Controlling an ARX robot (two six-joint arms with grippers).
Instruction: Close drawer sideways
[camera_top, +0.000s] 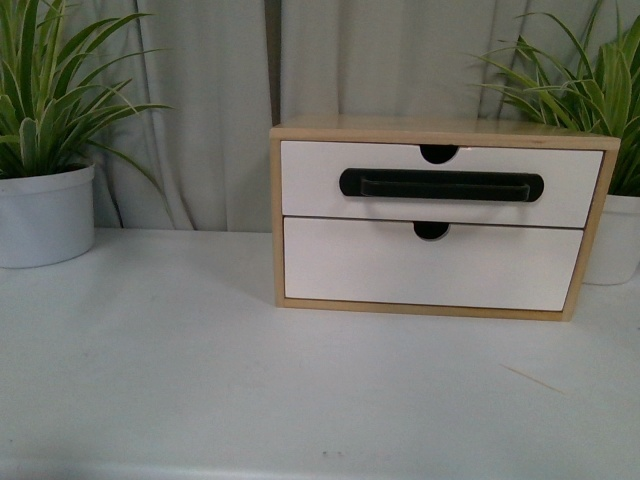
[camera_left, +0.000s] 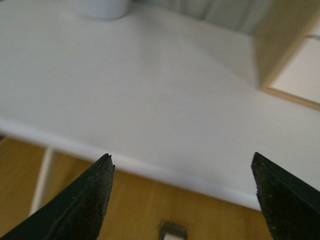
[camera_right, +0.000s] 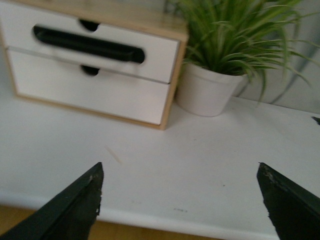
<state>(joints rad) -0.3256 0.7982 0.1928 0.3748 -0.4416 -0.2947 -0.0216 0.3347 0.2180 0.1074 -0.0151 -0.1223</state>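
The light-wood cabinet (camera_top: 440, 130) stands on the white table, right of middle. Its upper drawer (camera_top: 312, 190) has a white front, a long black bar handle (camera_top: 440, 186) and a semicircular notch (camera_top: 438, 153) in its top edge. Its front looks to stand flush with the plain lower drawer front (camera_top: 430, 270). The right wrist view also shows the drawer (camera_right: 160, 57). Neither gripper shows in the front view. My left gripper (camera_left: 181, 156) is open and empty over the table's front edge. My right gripper (camera_right: 179, 165) is open and empty, well short of the cabinet.
A white pot with a spiky green plant (camera_top: 45, 215) stands at the far left. Another white pot (camera_right: 205, 92) stands right beside the cabinet's right side. A grey curtain hangs behind. The white table (camera_top: 200, 350) stretches in front of the cabinet.
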